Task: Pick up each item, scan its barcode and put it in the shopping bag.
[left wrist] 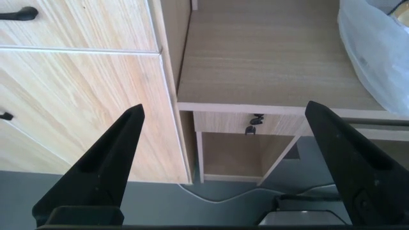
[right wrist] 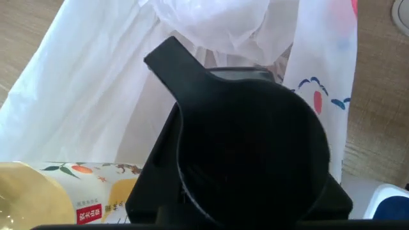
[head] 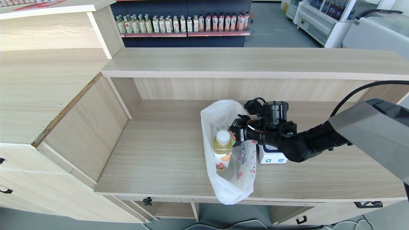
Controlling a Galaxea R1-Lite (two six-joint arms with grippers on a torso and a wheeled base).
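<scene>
Shop shelving (head: 185,33) is lining the back wall, and the pale wooden counter (head: 153,159) is filling the foreground. Over it the right gripper (head: 232,135) is reaching into the mouth of the shopping bag (head: 220,110), beside the shoulder of the drink bottle (head: 222,151). I cannot tell whether its fingers are clamping anything or standing off. The drink bottle is standing upright inside the bag, white cap up, with pale yellow drink showing above a fruit-printed label. It is looking full, so probably weighty, stiff and slick-walled, and I'd judge the neck under the cap the safest hold. The thin white bag is sagging softly around it. Just beside the bag a small white box (head: 271,156) is sitting. Off the counter's front edge the left gripper (left wrist: 225,112) is hanging with its fingers spread wide, holding nothing.
</scene>
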